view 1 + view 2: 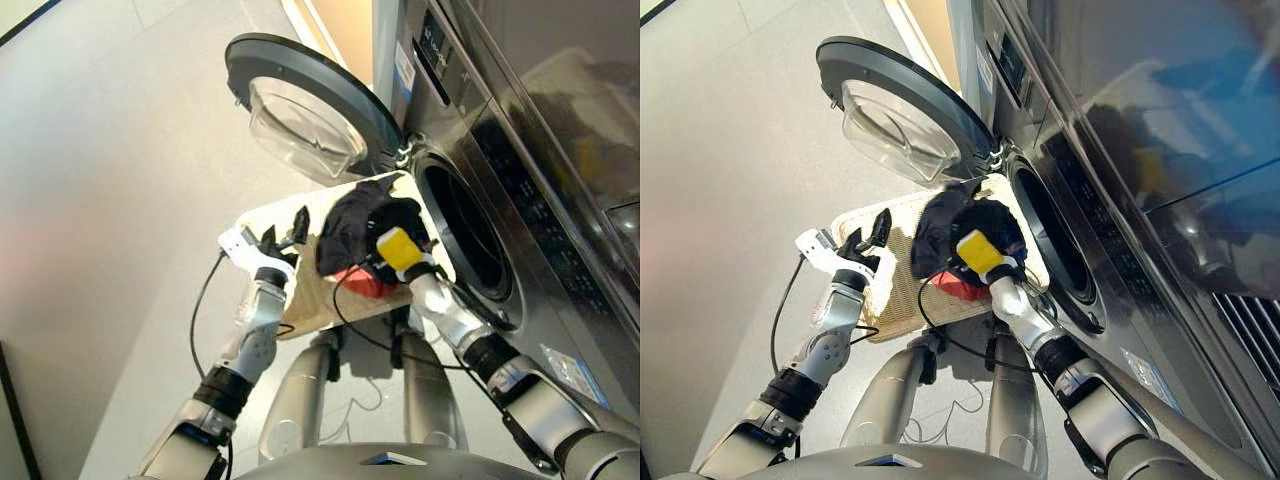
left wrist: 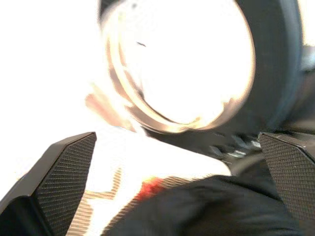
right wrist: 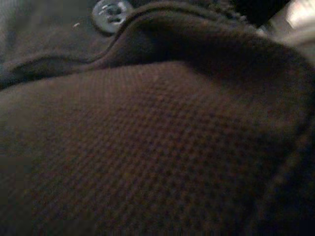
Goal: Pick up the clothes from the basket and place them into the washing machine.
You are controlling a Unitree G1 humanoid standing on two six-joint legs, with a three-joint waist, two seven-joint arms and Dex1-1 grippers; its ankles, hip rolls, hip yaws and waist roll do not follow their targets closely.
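- The step in hand is judged to be the pick-up of the black garment (image 1: pixel 958 232): the right gripper (image 1: pixel 385 232) is buried in the dark cloth, and its wrist view is filled edge to edge by a coarse dark weave with a small button at the fold.
- Whether the right gripper's fingers are closed on the cloth cannot be told; they are hidden by the fabric in every view.
- The left gripper (image 1: pixel 867 237) is held open and empty above the bare near-left part of the basket (image 1: pixel 895 295), its two black fingers (image 2: pixel 66 172) spread wide apart.
- The black garment is seen heaped in the basket's right half, just beside the drum mouth (image 1: pixel 463 228) of the washing machine (image 1: pixel 540 190).
- A coral red garment (image 1: pixel 958 286) shows beneath the black one, touching it, at the basket's near edge. A navy piece cannot be told apart from the dark heap.
- The door (image 1: pixel 305 105) stands swung fully open to the left, its clear glass bulge facing up, so the mouth is unobstructed.
- The next move is judged to call for a firm hold on the cloth, a lift clear of the basket rim, and a short carry rightward into the drum; trailing fabric might snag the red garment.
- None of the clothes is seen inside the drum, so the task appears to be near its start.
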